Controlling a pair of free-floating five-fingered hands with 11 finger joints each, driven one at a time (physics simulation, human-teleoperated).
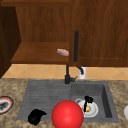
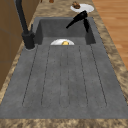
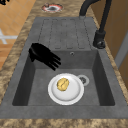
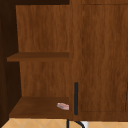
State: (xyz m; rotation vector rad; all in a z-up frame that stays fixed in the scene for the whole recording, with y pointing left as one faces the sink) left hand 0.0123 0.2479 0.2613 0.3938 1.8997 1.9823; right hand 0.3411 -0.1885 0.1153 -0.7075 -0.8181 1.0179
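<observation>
One white plate (image 3: 65, 89) with a yellowish bit of food (image 3: 62, 84) on it lies flat on the floor of the sink (image 3: 102, 82) basin, close to the drain, and nothing has been lifted from it. The right hand (image 3: 43, 55) hangs over the basin's edge beside the draining board with fingers stretched out and relaxed toward the plate, holding nothing and not touching it. The left hand (image 1: 35, 116) floats at the front left corner of the draining board, apparently curled on nothing, though that is hard to tell.

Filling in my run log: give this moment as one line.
right hand: open, above plate in sink basin | left hand: shut, idle at sink's front left
</observation>
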